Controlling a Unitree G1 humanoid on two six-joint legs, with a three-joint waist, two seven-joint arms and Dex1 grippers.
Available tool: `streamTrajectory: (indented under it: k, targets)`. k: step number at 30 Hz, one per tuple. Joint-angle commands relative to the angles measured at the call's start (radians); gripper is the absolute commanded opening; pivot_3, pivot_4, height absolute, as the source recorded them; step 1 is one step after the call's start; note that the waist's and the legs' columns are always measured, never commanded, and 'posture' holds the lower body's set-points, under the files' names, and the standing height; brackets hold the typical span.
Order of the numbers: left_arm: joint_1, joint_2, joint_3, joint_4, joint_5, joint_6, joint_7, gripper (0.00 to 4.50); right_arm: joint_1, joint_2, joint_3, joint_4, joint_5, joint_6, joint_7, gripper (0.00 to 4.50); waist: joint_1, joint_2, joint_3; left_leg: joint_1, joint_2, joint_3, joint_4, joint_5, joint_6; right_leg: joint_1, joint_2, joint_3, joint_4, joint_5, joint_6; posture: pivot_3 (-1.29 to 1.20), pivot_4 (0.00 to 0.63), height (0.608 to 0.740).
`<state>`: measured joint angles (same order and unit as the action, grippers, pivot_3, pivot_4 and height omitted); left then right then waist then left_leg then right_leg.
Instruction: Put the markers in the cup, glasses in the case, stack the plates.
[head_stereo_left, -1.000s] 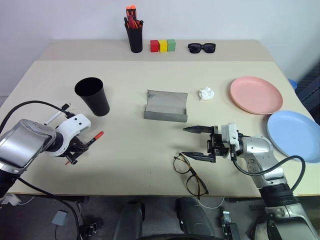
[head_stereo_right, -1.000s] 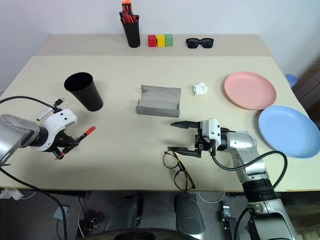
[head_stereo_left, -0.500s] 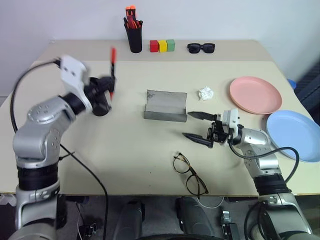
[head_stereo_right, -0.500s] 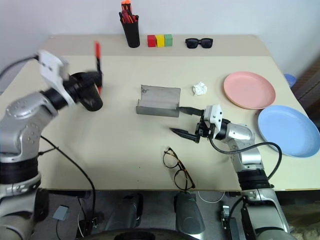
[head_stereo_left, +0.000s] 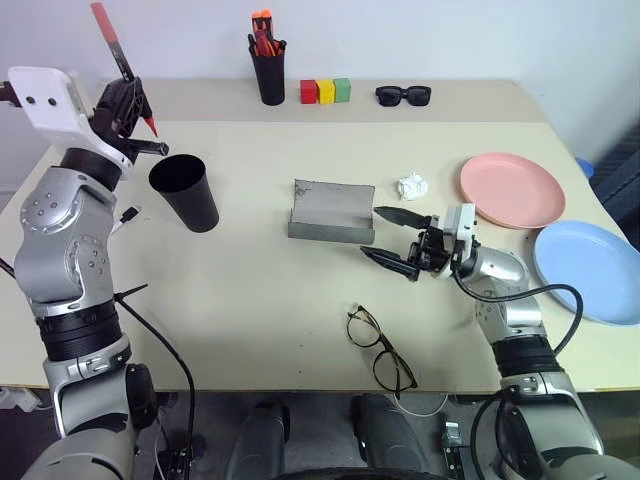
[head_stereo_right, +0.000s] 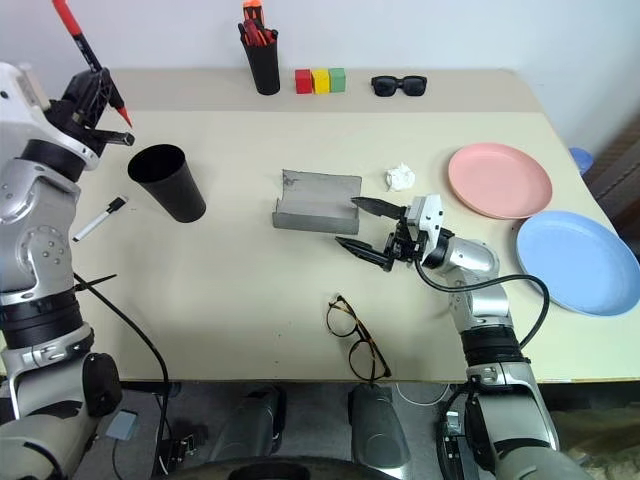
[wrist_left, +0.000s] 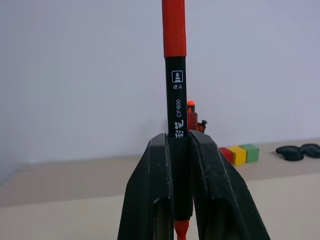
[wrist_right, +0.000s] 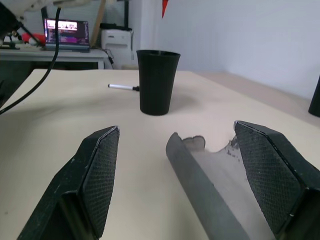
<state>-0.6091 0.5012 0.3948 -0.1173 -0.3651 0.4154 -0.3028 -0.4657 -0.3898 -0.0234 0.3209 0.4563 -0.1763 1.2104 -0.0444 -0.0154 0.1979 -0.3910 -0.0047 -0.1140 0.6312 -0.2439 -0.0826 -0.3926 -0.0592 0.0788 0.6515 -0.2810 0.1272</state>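
Note:
My left gripper (head_stereo_left: 128, 105) is raised above and left of the black cup (head_stereo_left: 186, 190), shut on the black marker (wrist_left: 176, 100), whose red cap (head_stereo_left: 101, 17) points up. The white marker (head_stereo_right: 100, 218) lies on the table left of the cup. My right gripper (head_stereo_left: 372, 232) hovers open just right of the open grey case (head_stereo_left: 332, 212), pointing left. The glasses (head_stereo_left: 380, 348) lie near the front edge, below that gripper. A pink plate (head_stereo_left: 512, 190) and a blue plate (head_stereo_left: 590, 270) lie side by side at the right.
At the back stand a black pen holder (head_stereo_left: 269, 72) with orange-red pens, three coloured blocks (head_stereo_left: 326, 91) and black sunglasses (head_stereo_left: 403, 95). A crumpled white paper (head_stereo_left: 411, 186) lies between the case and the pink plate.
The left arm swung the marker up from low near the front left edge to high beside the cup, red cap now upward. The right gripper moved from the glasses toward the case.

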Motion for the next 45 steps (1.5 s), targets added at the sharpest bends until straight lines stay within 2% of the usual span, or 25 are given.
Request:
streamTrajectory:
  k: [1, 11, 33, 35, 36, 43, 45]
  targets:
    - [0.035, 0.011, -0.010, -0.033, 0.014, -0.040, -0.006, 0.03, -0.027, 0.010, -0.032, 0.013, 0.020, -0.026, 0.006, 3.76, 0.000, 0.000, 0.000, 0.000, 0.000, 0.000, 0.000, 0.000, 0.000, 0.000, 0.000, 0.000, 0.000, 0.000, 0.000, 0.00, 0.150, 0.740]
    - [0.146, -0.031, -0.023, -0.023, 0.011, -0.084, -0.002, 0.03, -0.042, 0.026, -0.041, 0.045, 0.010, -0.047, 0.010, 3.76, 0.000, 0.000, 0.000, 0.000, 0.000, 0.000, 0.000, 0.000, 0.000, 0.000, 0.000, 0.000, 0.000, 0.000, 0.000, 0.00, 0.150, 0.740]
    - [0.191, -0.055, -0.071, 0.047, 0.059, -0.197, -0.017, 0.03, -0.030, 0.027, -0.043, 0.007, 0.017, -0.035, -0.002, 3.76, 0.000, 0.000, 0.000, 0.000, 0.000, 0.000, 0.000, 0.000, 0.000, 0.000, 0.000, 0.000, 0.000, 0.000, 0.000, 0.00, 0.150, 0.740]
    - [0.197, -0.056, -0.081, 0.050, 0.070, -0.206, -0.022, 0.95, -0.030, 0.027, -0.043, 0.004, 0.017, -0.034, -0.003, 3.76, 0.000, 0.000, 0.000, 0.000, 0.000, 0.000, 0.000, 0.000, 0.000, 0.000, 0.000, 0.000, 0.000, 0.000, 0.000, 0.00, 0.150, 0.740]
    - [0.199, -0.059, -0.084, 0.052, 0.069, -0.207, -0.026, 1.17, -0.030, 0.027, -0.043, 0.004, 0.017, -0.034, -0.004, 3.76, 0.000, 0.000, 0.000, 0.000, 0.000, 0.000, 0.000, 0.000, 0.000, 0.000, 0.000, 0.000, 0.000, 0.000, 0.000, 0.00, 0.150, 0.740]
    - [0.213, -0.065, -0.081, 0.032, 0.054, -0.211, -0.029, 4.49, -0.035, 0.024, -0.044, 0.008, 0.017, -0.030, -0.005, 3.76, 0.000, 0.000, 0.000, 0.000, 0.000, 0.000, 0.000, 0.000, 0.000, 0.000, 0.000, 0.000, 0.000, 0.000, 0.000, 0.00, 0.150, 0.740]
    - [0.211, -0.067, -0.052, 0.000, 0.014, -0.197, -0.028, 4.49, -0.037, 0.022, -0.044, 0.011, 0.016, -0.029, -0.006, 3.76, -0.001, 0.000, 0.000, 0.000, 0.000, 0.000, 0.000, 0.000, 0.000, 0.000, 0.000, 0.000, 0.000, 0.000, 0.000, 0.00, 0.150, 0.740]
